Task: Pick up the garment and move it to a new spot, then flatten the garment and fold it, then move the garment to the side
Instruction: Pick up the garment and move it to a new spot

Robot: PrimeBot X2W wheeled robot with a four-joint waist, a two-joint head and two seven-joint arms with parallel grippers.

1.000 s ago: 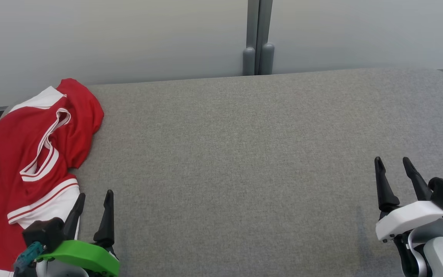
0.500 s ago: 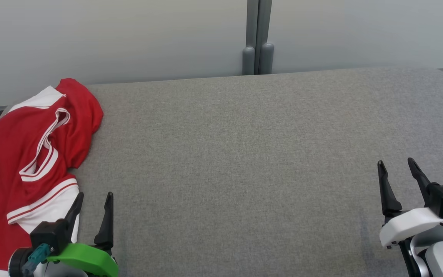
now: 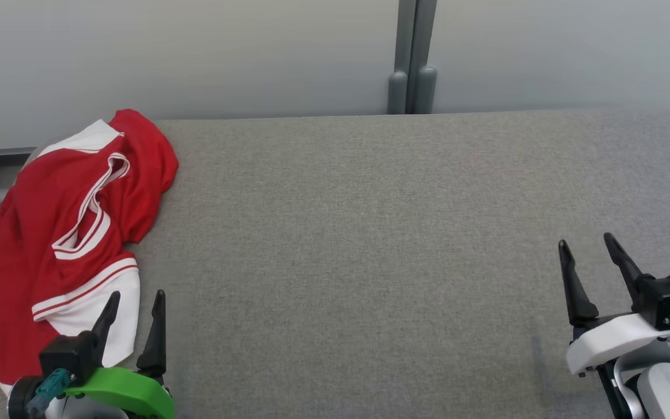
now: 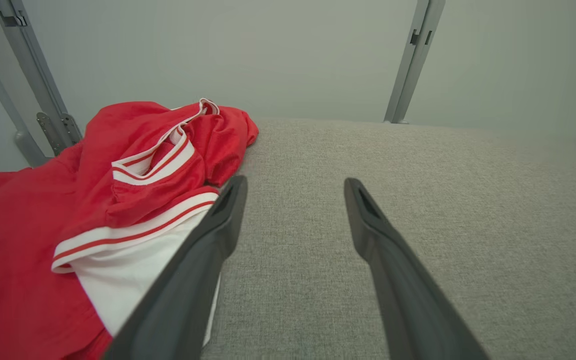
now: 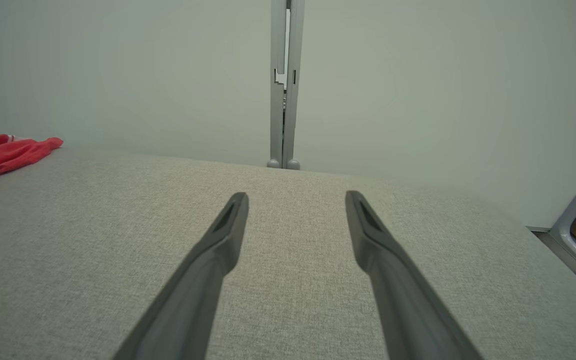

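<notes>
Red with white striped bands, the garment [image 3: 50,233] lies crumpled just ahead of my left claw [image 3: 137,294] and to its outer side. That claw is released and holds nothing, and I cannot tell whether its outer finger touches the white hem. My right claw [image 3: 585,240] is likewise released, well apart from the cloth, and open grey desk [image 3: 370,233] runs between both claws to the far edge, the garment spilling past the left end.
</notes>
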